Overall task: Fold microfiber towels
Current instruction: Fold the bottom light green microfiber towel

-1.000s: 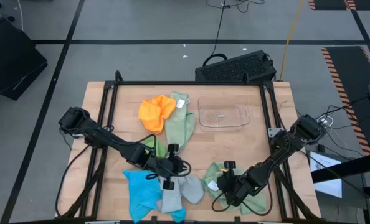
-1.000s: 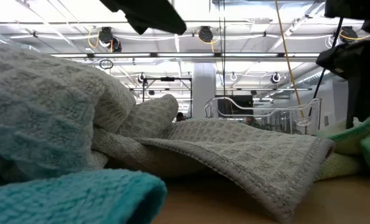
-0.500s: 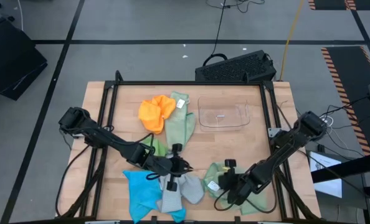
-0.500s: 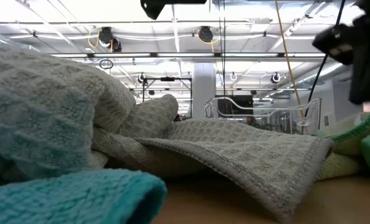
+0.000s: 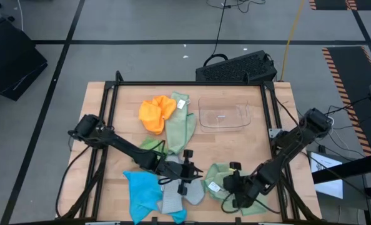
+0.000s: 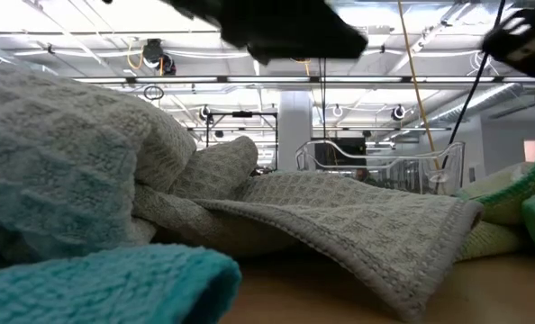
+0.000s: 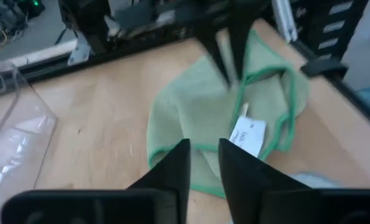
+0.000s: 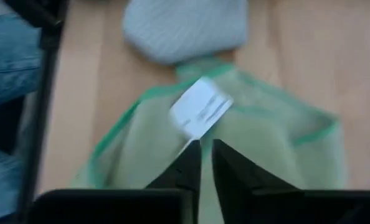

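A pale green towel [image 5: 218,177] with a green border and a white tag [image 8: 200,109] lies near the table's front right. My right gripper [image 8: 205,152] is over it, shut on nothing. My left gripper [image 7: 203,155] hangs just left of it above the bare wood [image 7: 110,112], fingers a little apart, nothing between them. Beneath my left arm a grey towel [image 5: 178,192] and a blue towel [image 5: 142,190] lie at the near edge. Farther back lie an orange towel [image 5: 156,112], another pale green one [image 5: 180,127] and a bright green one [image 5: 150,146]. My right gripper hovers over the pale green towel at a spot inside its border, close to the tag [image 8: 205,132], with nothing between its two fingers. The fingers [image 7: 230,59] slant down from the table's right. The towel lies slack on the table.
A clear plastic bin [image 5: 223,115] stands at the far right of the table. A dark frame runs round the table's edges [image 5: 173,83]. Bare wood shows between the bin and the pale green towel [image 5: 235,147]. In the low view the grey towel [image 6: 340,216] fills the foreground.
My left gripper has gone toward the table's right edge and down, from over the grey towel to beside the pale green towel. My right gripper has risen a little, and the pale green towel under it has stayed down.
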